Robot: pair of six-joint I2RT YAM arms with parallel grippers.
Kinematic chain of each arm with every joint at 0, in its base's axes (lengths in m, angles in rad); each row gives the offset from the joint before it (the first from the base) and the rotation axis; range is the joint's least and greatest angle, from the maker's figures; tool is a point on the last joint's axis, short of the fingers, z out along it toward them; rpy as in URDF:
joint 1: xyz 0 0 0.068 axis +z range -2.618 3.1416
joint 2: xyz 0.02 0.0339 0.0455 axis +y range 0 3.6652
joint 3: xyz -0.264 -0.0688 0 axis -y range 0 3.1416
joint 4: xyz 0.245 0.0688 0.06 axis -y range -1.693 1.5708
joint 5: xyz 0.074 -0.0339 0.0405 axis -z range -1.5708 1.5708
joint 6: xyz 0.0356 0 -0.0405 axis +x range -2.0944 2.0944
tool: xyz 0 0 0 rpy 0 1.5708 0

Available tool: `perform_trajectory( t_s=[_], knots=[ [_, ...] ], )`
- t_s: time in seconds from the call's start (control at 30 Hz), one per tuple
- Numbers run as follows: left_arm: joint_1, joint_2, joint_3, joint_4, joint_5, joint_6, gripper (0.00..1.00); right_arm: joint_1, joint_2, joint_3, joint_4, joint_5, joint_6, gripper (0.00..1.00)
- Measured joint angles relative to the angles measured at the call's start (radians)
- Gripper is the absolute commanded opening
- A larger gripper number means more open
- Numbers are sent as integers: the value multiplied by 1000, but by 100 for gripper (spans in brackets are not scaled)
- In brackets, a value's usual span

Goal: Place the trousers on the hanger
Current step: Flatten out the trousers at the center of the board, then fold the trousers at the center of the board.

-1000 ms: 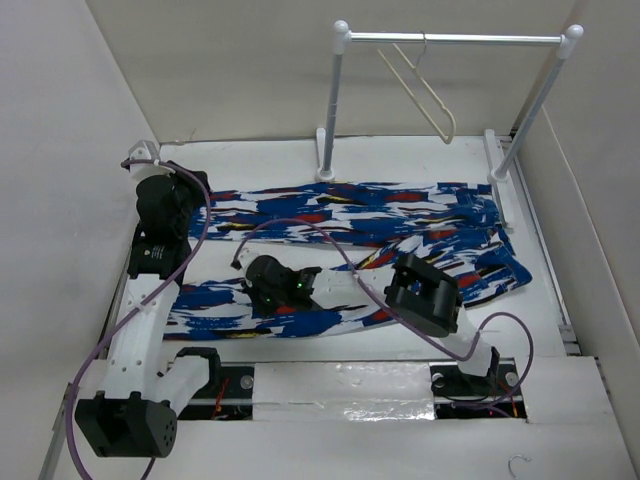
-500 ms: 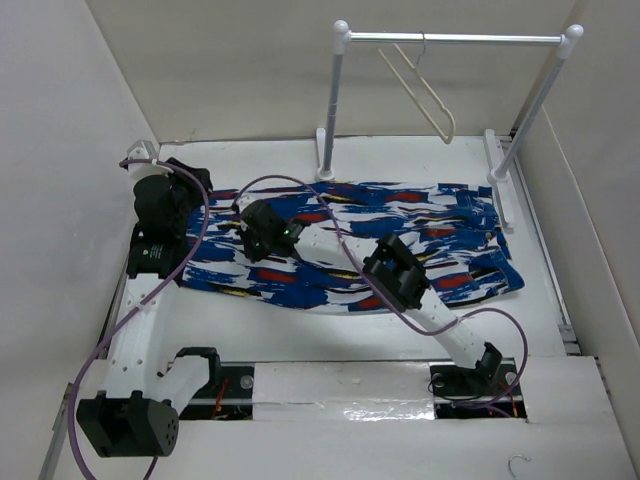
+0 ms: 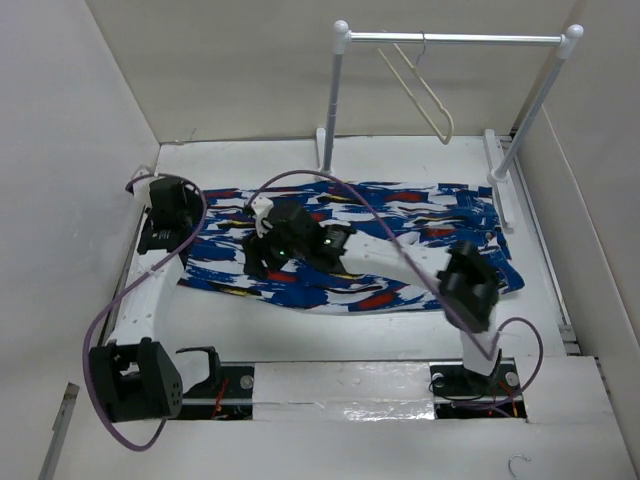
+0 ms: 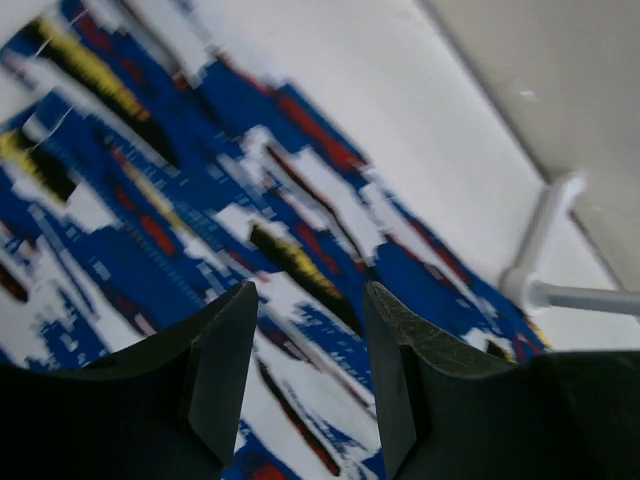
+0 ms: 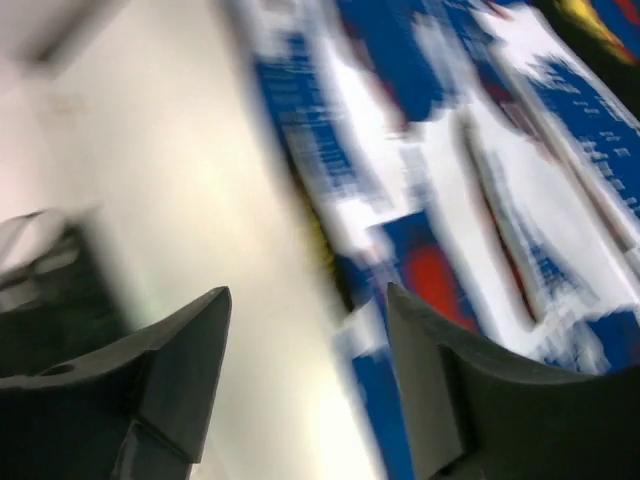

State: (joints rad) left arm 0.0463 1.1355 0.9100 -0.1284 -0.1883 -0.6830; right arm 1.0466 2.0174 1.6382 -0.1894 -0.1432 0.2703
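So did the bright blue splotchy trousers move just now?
Yes. The near leg of the bright blue patterned fabric trousers has been drawn across the table, toward the white-posted garment rail.

The trousers (image 3: 420, 215), bright blue with white, red, black and yellow brushstroke patches, lie flat with the legs side by side across the middle of the tabletop (image 3: 400, 160), with slight rumpling at the right end. The hanger (image 3: 445, 130), thin, cream-white and triangular, hangs empty by its slim hook from the rail (image 3: 450, 38) behind them.
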Motion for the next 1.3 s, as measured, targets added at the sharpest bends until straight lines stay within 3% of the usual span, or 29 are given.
perform_trajectory(
  t_s=[0.03, 0.07, 0.1, 0.13, 0.2, 0.27, 0.37, 0.4, 0.5, 0.77, 0.87, 1.0, 1.1, 1.13, 1.17, 1.2, 1.27, 1.3],
  knots=[
    [27, 8, -31, -11, 2, -16, 43, 12, -88, -68, 31, -3, -6, 31],
    [57, 10, -70, -17, 2, -35, 42, 21, -177, -138, 78, -3, -11, 0],
    [97, 8, -116, -27, 1, -52, 37, 27, -270, -226, 129, 6, -11, 0],
    [128, 4, -151, -38, 0, -68, 24, 31, -362, -305, 160, 13, -6, 0],
    [203, -6, -219, -56, -3, -89, 7, 35, -528, -457, 216, 45, -5, 0],
    [268, -12, -253, -81, -8, -93, 2, 41, -665, -601, 250, 91, -1, 0],
    [346, 10, -255, -92, -14, -100, 14, 60, -836, -815, 261, 172, 22, 1],
    [366, 27, -255, -92, -17, -102, 29, 65, -894, -879, 242, 195, 34, 2],
    [403, 114, -255, -94, -25, -106, 54, 74, -1057, -998, 168, 261, 63, 9],
    [422, 249, -222, -126, -66, -100, 57, 73, -1440, -1116, 21, 376, 121, 10],
    [426, 257, -204, -114, -77, -97, 50, 71, -1498, -1125, -11, 387, 140, 12],
    [427, 306, -190, -84, -69, -89, 34, 60, -1503, -1134, -46, 399, 167, 18],
    [427, 337, -177, -55, -48, -78, 2, 29, -1487, -1147, -65, 413, 204, 31],
    [427, 343, -176, -48, -38, -72, 0, 12, -1482, -1153, -75, 424, 224, 37],
    [427, 344, -176, -43, -30, -69, 0, 3, -1480, -1157, -84, 436, 248, 51],
    [427, 341, -176, -38, -16, -66, 0, -35, -1479, -1171, -98, 453, 282, 57],
    [426, 321, -177, -33, 17, -62, 0, -92, -1490, -1201, -131, 489, 347, 56],
    [424, 296, -178, -32, 32, -61, 0, -129, -1504, -1218, -155, 503, 382, 50]
  ],
)
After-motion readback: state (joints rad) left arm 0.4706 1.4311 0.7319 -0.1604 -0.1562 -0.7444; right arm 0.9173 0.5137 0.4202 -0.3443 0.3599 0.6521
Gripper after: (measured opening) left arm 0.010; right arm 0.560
